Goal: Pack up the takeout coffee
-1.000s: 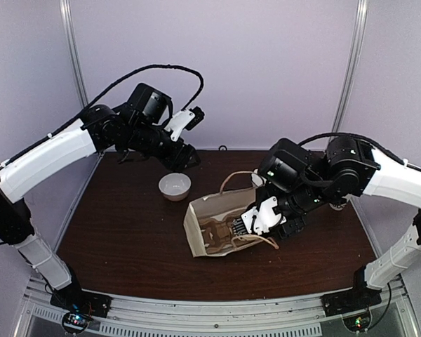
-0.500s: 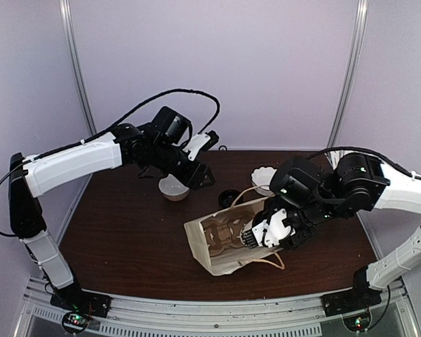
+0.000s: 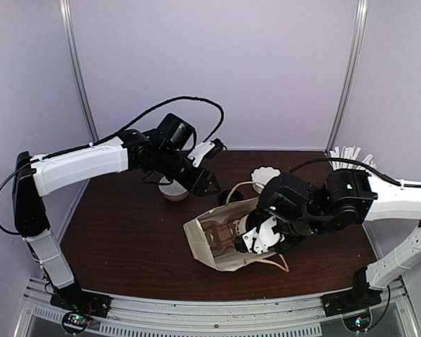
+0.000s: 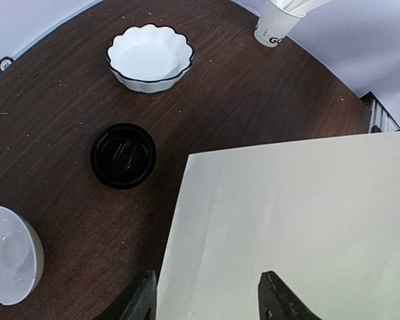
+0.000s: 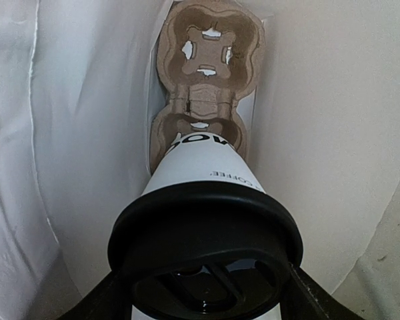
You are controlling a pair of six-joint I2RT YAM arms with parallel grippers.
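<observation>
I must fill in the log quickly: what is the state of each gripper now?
Left gripper: open, holding nothing, above the paper bag.
Right gripper: closed on the coffee cup, inside the bag.

White cup [image 5: 195,161], dark block lettering, black lid [image 5: 203,250]; carrier [image 5: 210,50] at 12 o'clock plain brown pulp. Cream bag [image 4: 300,227]; table [image 4: 53,87] dark brown woodgrain; scalloped bowl [image 4: 150,57] white, dark rim.
</observation>
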